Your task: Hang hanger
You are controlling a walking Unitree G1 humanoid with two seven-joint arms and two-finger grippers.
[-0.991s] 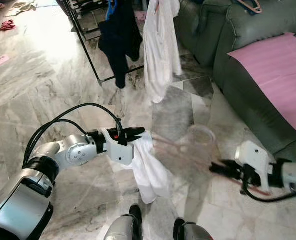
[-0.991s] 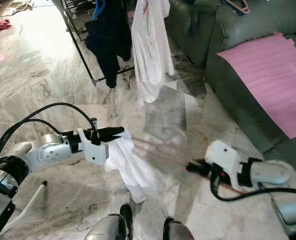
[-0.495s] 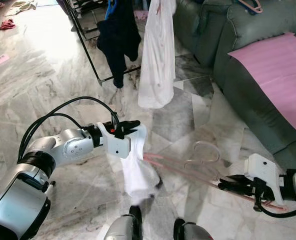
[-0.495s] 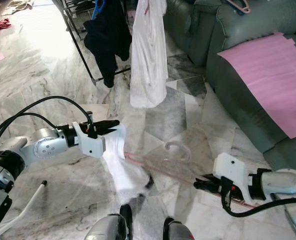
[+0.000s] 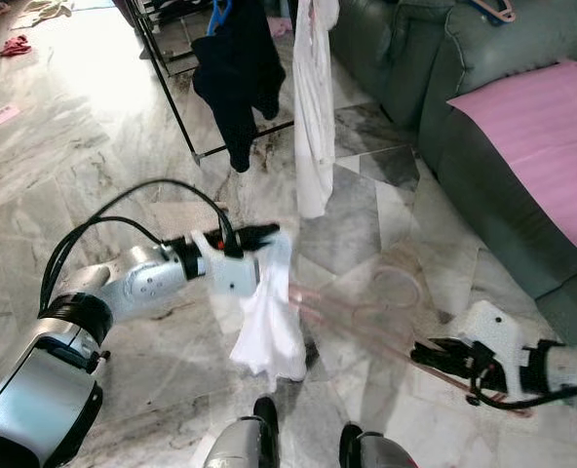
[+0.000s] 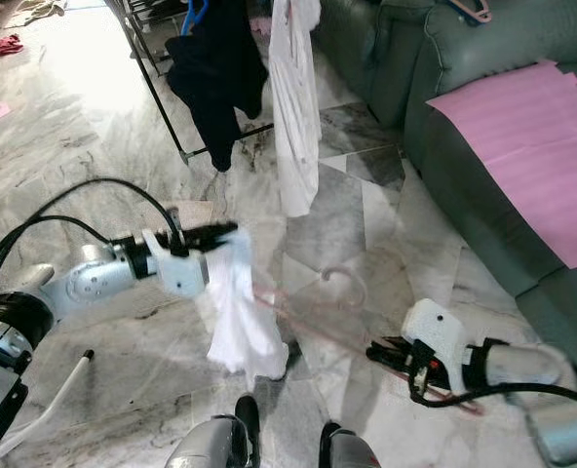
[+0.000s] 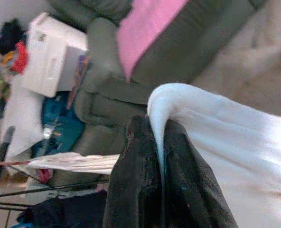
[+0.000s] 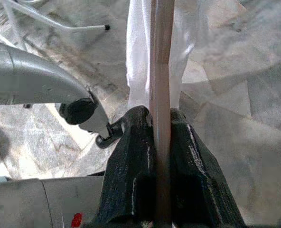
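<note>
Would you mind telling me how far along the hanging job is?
Done: both pieces are gripped. In hand: the left gripper pinches the white garment; the right gripper clamps the pink hanger. Left: carrying them to the rack and hooking the hanger on.

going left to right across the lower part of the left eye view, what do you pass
Left gripper → white garment pinched in it → pink hanger → right gripper shut on the hanger's end.
</note>
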